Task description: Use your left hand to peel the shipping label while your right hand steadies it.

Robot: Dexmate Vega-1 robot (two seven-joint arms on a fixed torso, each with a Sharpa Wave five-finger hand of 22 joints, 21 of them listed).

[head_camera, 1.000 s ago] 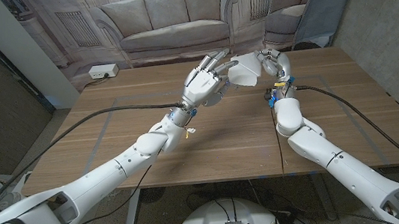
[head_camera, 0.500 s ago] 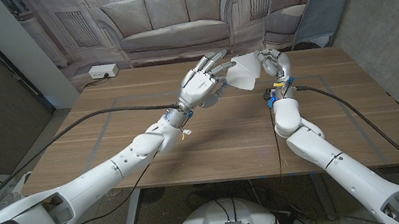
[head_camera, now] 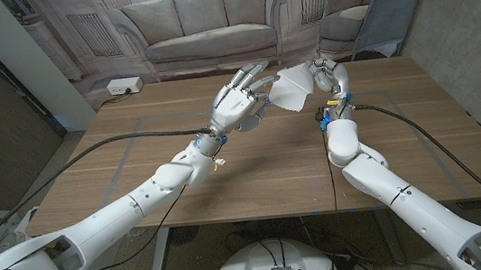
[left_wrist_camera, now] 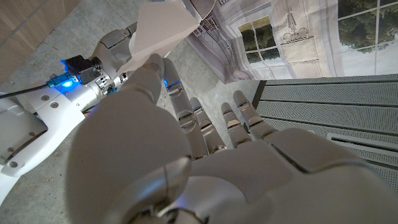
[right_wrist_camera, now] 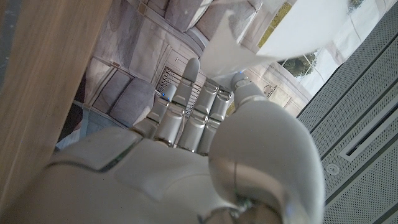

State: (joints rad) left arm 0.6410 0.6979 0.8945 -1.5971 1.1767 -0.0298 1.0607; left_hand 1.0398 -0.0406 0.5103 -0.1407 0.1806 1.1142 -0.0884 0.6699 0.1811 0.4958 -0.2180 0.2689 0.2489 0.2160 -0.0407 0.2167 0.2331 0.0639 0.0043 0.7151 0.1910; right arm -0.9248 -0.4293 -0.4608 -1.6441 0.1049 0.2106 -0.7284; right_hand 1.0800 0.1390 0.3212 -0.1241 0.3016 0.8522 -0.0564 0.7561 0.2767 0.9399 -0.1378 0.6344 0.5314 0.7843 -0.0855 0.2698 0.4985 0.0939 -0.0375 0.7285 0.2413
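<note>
Above the far part of the table (head_camera: 136, 179), the right hand (head_camera: 328, 77) holds the shipping label (head_camera: 294, 89). The left hand (head_camera: 239, 103), pinching its edge, has pulled slightly away, so peeling seems begun.

wooden table (head_camera: 136, 174), black cables (head_camera: 123, 139) lying across it

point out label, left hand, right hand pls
shipping label (head_camera: 294, 88): head view, middle of the white sheet.
left hand (head_camera: 239, 103): head view, back of the hand.
right hand (head_camera: 328, 77): head view, the fingers behind the sheet.
</note>
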